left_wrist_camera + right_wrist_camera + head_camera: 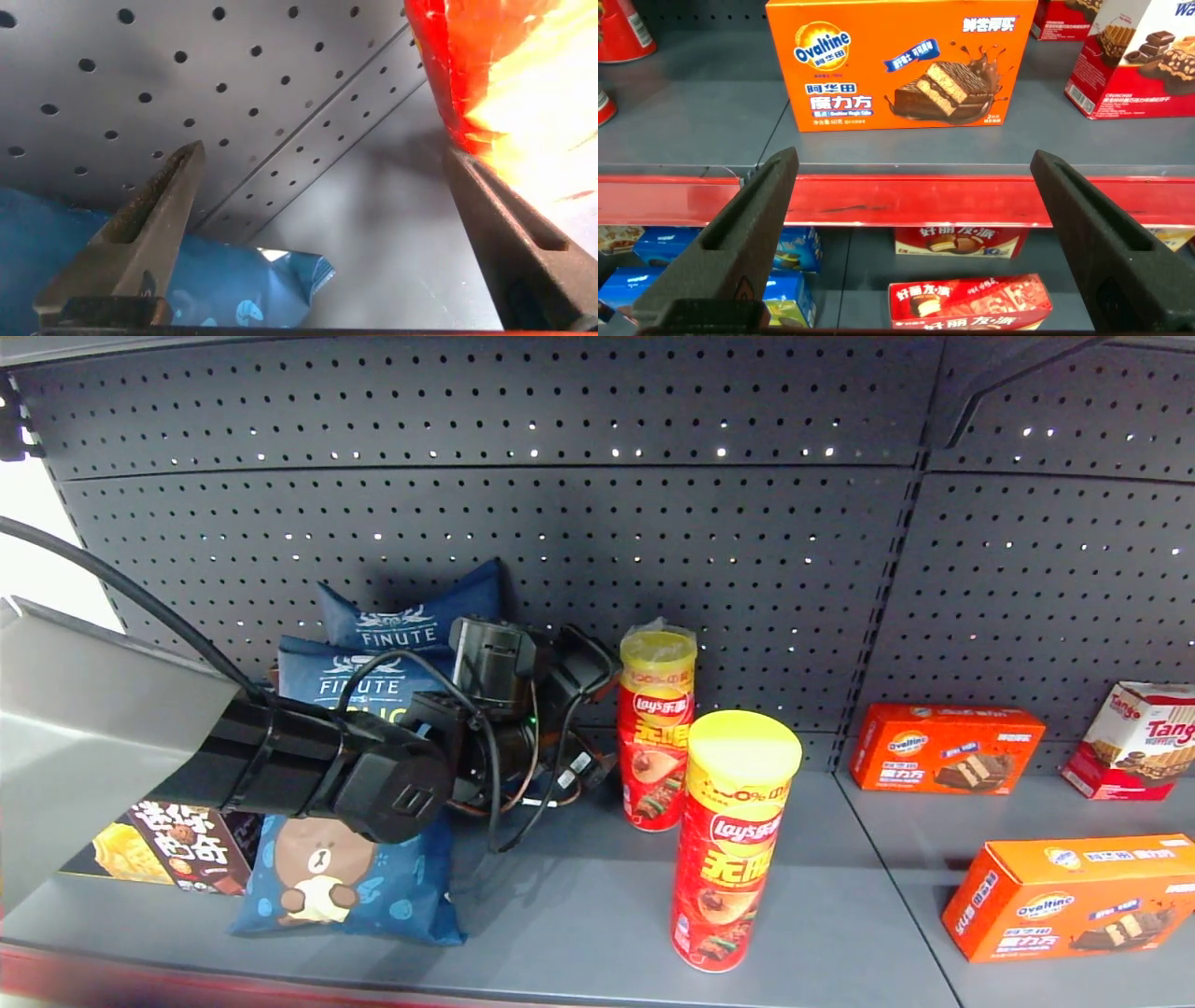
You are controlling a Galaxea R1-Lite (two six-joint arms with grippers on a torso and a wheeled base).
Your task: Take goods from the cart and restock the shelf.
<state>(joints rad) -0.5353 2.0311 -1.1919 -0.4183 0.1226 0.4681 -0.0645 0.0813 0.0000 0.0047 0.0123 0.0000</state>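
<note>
Two tall red chip cans with yellow lids stand upright on the grey shelf [579,905]. The rear can [657,728] is close to the perforated back wall [653,541], and the front can [733,840] stands nearer to the shelf edge, a little to the right of it.

The left pincer [583,709] is deep in the shelf, just beside the rear can on its left side. In the left wrist view its two fingers [149,215] stand wide apart with only shelf floor, back wall and the end of a blue bag between them, so the left pincer [325,154] clamps nothing. The rear can [495,65] lies right against the outer finger, not in the middle of the gap. I cannot tell if they really touch.

On the left of the arm lie two dark blue bags [411,625] leaning at the wall, a blue bag with a bear [345,877] flat at the front, and a dark snack box [173,854] beside it.

The right pincer [915,159] is also spread open and holds nothing. It hangs in front of the red shelf rail [896,201], and beyond the rail the front orange box [896,61] lies flat near the shelf edge, well apart from the fingers. Another orange box [948,747] lies further back, and a red and white wafer box [1134,737] is at the far right.
</note>
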